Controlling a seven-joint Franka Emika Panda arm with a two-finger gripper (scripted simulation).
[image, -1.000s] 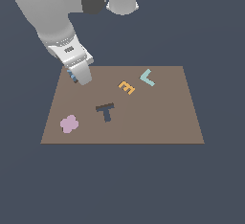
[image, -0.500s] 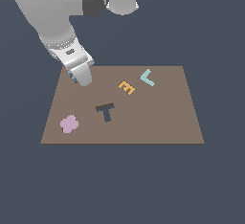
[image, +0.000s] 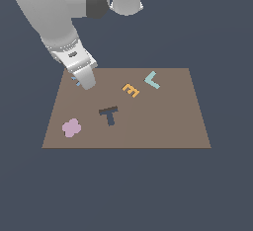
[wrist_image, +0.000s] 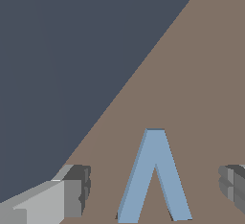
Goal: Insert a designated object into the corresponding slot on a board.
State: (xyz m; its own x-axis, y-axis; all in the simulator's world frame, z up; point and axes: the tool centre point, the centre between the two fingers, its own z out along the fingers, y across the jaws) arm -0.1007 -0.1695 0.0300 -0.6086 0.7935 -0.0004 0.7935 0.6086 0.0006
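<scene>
Blue V-shaped piece (wrist_image: 154, 177) lay flat between wide-spread fingers (wrist_image: 76, 189) | risk: off-centre closing could push it sideways across the board (image: 163, 121)

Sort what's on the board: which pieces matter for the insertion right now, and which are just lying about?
In play:
- blue V-shaped piece, lying between the open claw fingers
- brown board, with an empty T-shaped slot

Lying about:
- orange E
- pale teal L
- pink flower shape
</scene>
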